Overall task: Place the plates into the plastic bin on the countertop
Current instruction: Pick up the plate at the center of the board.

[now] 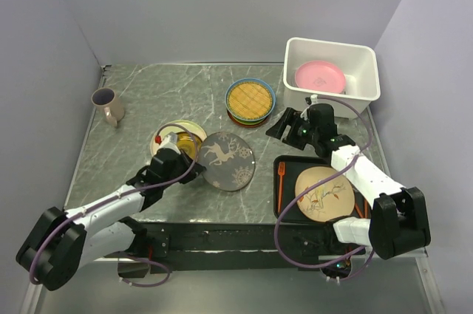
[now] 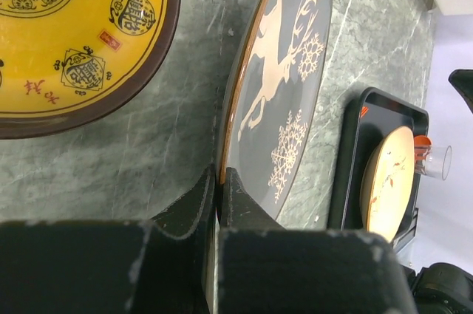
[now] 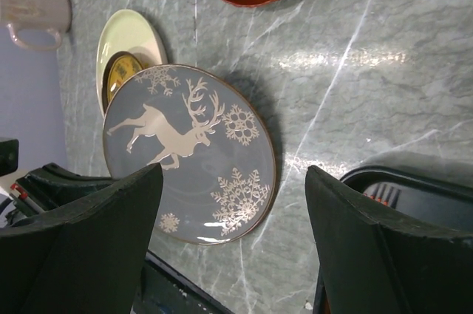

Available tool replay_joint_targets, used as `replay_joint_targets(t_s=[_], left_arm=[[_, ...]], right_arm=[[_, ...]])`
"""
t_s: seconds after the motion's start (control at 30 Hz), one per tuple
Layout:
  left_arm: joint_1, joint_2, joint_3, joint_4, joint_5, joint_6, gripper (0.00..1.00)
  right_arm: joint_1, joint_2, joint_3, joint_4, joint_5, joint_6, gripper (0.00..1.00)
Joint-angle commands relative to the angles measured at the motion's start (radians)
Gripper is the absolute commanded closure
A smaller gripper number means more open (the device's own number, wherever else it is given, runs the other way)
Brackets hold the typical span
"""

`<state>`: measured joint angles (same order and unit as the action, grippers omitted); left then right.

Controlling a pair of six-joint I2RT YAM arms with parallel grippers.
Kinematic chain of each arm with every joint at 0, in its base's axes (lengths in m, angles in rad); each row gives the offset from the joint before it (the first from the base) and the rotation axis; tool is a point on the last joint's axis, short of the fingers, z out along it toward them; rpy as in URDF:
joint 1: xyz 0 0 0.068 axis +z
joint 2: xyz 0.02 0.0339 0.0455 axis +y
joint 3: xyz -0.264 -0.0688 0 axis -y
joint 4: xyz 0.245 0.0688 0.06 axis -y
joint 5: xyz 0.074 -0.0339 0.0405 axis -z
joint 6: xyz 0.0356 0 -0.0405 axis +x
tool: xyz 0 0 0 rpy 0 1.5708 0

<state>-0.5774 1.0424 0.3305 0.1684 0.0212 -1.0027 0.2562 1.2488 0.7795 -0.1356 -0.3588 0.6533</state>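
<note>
The dark grey plate with a pale deer (image 1: 229, 160) is held tilted left of centre over the countertop (image 1: 148, 92). My left gripper (image 1: 194, 162) is shut on its left rim; in the left wrist view the fingertips (image 2: 229, 185) pinch the plate's edge (image 2: 284, 85). The white plastic bin (image 1: 367, 70) stands at the back right with a pink plate (image 1: 320, 76) inside. A stack topped by the yellow lattice plate (image 1: 250, 100) sits left of the bin. My right gripper (image 1: 284, 127) is open and empty, between stack and tray, facing the deer plate (image 3: 188, 155).
A yellow-green plate (image 1: 168, 131) holding a yellow bowl (image 2: 66, 33) lies just left of the deer plate. A mug (image 1: 108, 105) stands at the far left. A black tray (image 1: 287, 203) with a beige plate and an orange fork is at the front right.
</note>
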Motion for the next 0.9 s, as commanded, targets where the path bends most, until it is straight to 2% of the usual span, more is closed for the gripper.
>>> replay_joint_targets(t_s=[0.0,0.13,0.53,0.67,0.87], left_arm=[[0.002,-0.058,0.030,0.098,0.017,0.000,0.99],[0.008,-0.102,0.015,0.126,0.040,-0.011,0.99],[0.051,-0.242,0.008,0.157,0.137,-0.028,0.99],[0.074,-0.252,-0.011,0.209,0.203,-0.045,0.99],[0.103,-0.206,-0.054,0.390,0.333,-0.096,0.99]], right_arm=[[0.014,0.009,-0.005,0.060,-0.037,-0.009,0.15],[0.023,0.011,-0.011,0.067,-0.046,-0.020,0.14],[0.029,-0.002,-0.063,0.133,-0.120,-0.011,0.03],[0.034,-0.005,-0.077,0.183,-0.141,-0.004,0.00],[0.057,-0.017,-0.085,0.209,-0.161,-0.006,0.00]])
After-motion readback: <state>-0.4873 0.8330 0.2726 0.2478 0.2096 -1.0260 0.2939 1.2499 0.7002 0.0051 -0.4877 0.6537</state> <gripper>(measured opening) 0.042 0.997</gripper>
